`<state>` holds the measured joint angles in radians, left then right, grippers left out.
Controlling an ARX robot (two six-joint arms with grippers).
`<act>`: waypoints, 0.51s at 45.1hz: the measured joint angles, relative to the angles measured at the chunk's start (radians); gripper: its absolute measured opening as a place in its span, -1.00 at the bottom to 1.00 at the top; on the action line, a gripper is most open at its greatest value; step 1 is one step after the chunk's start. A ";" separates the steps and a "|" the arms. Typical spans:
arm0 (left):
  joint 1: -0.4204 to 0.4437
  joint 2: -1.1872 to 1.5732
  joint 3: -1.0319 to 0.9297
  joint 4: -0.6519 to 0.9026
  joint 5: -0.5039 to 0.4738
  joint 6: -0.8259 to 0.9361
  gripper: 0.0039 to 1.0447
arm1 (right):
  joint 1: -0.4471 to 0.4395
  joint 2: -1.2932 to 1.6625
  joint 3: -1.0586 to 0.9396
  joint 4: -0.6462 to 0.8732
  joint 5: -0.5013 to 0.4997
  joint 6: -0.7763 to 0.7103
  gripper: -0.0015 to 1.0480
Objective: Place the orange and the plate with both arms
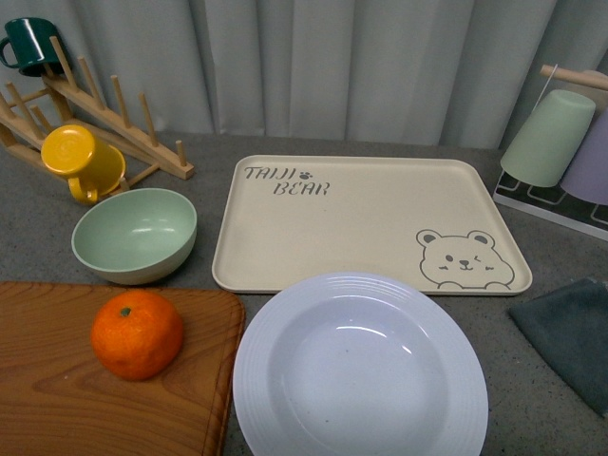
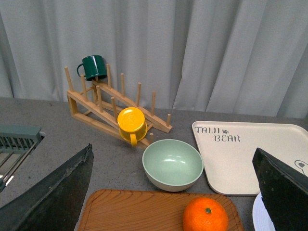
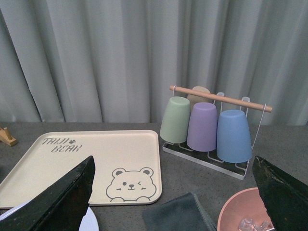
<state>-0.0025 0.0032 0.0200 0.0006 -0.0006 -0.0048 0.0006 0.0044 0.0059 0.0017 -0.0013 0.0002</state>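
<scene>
Left gripper [image 2: 172, 147] is open: both dark fingers [image 2: 57, 192] are spread wide with nothing held. Right gripper [image 3: 173, 157] is the same, fingers [image 3: 284, 192] wide apart and empty. Neither of my arms shows in the front view. The orange [image 1: 138, 334] sits stem spot up on the wooden board [image 1: 57, 380], on my left side at the near edge of the table. In my left wrist view it falls inside the span between the two fingers, touching neither and clear of both. The plate [image 1: 252, 375] lies flat on the grey table, just beside the board's right edge and near centre. Its far rim just overlaps the near edge of the beige bear tray [image 1: 361, 218]. I can't tell whether plate and board touch. In my right wrist view only a white sliver of the plate shows by one finger; no contact is visible there. The orange and plate are near each other but apart. The green bowl [image 1: 142, 271] is upright, just past the board's far edge and left of the tray. A yellow mug [image 1: 81, 161] hangs on the wooden rack [image 1: 114, 114] behind the bowl, and a dark green mug [image 1: 28, 46] sits at the rack's top. The cup stand [image 3: 211, 125] at far right holds upside-down cups in green, purple, blue and beige. A grey cloth [image 1: 570, 332] lies right of the plate. The pink bowl [image 3: 245, 211] holds clear bits; I can't tell what they are.
</scene>
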 joint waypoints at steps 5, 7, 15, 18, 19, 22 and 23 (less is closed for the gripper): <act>0.000 0.000 0.000 0.000 0.000 0.000 0.88 | 0.000 0.000 0.000 0.000 0.000 0.000 0.83; 0.000 0.000 0.000 0.000 0.000 0.000 0.88 | 0.000 0.000 0.000 0.000 0.000 0.000 0.83; 0.000 0.000 0.000 0.000 0.000 0.000 0.88 | 0.000 0.000 0.000 0.000 0.000 0.000 0.83; 0.000 0.000 0.000 0.000 0.000 0.000 0.88 | 0.000 0.000 0.000 0.000 0.000 0.000 0.83; 0.000 0.000 0.000 0.000 0.000 0.000 0.88 | 0.000 0.000 0.000 0.000 0.000 0.000 0.83; 0.000 0.000 0.000 0.000 0.000 0.000 0.88 | 0.000 0.000 0.000 0.000 0.000 0.000 0.83; 0.000 0.000 0.000 0.000 0.000 0.000 0.88 | 0.000 0.000 0.000 0.000 0.000 0.000 0.83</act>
<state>-0.0025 0.0032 0.0200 0.0006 -0.0002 -0.0048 0.0006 0.0044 0.0059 0.0017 -0.0013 0.0002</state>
